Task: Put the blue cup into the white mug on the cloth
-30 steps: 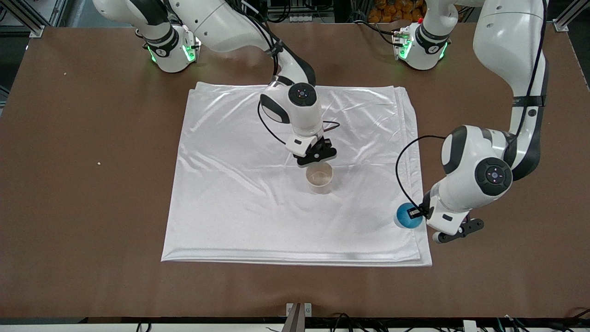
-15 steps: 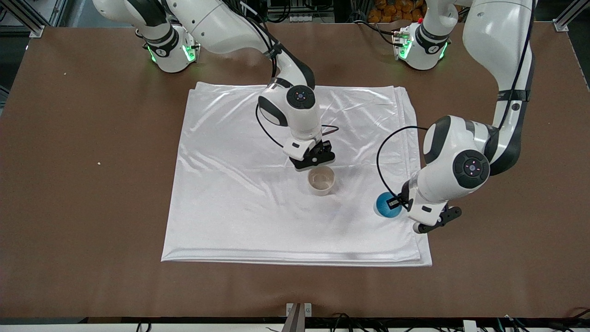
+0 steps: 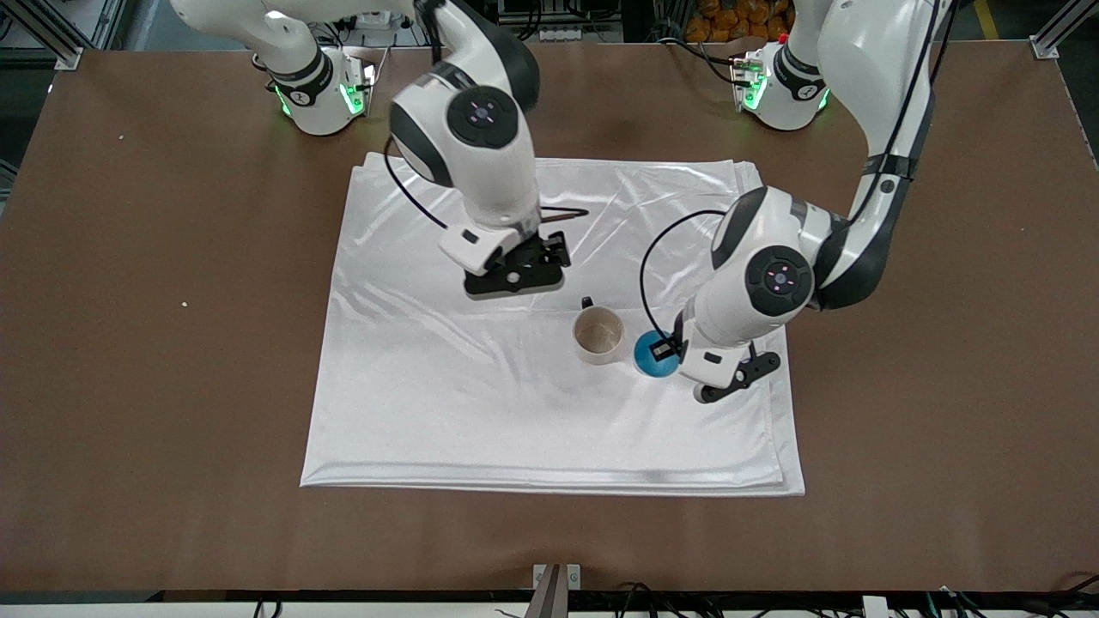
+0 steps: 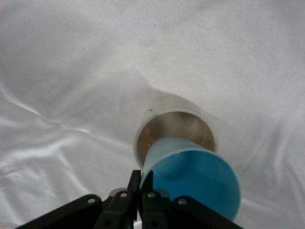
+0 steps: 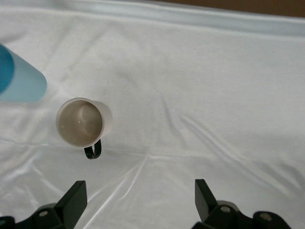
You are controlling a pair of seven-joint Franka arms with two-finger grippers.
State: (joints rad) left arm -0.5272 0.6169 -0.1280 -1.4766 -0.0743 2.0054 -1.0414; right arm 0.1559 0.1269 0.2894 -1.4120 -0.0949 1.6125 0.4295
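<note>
- The cloth (image 3: 549,369) is lying spread on the brown tabletop (image 3: 172,360), carrying the white mug (image 3: 598,335), which is standing upright with its black handle (image 3: 587,302) pointing away from the front camera.
- The right pincer (image 3: 515,273) is hanging over the cloth beside the mug, toward the right arm's end; the right wrist view is showing its fingers (image 5: 71,202) spread wide with nothing between them.
- The left pincer (image 3: 665,350) is clamping the rim of the blue cup (image 3: 654,355), held in the air just beside the mug; only the left wrist view is showing the cup's base overlapping the mug's mouth.
</note>
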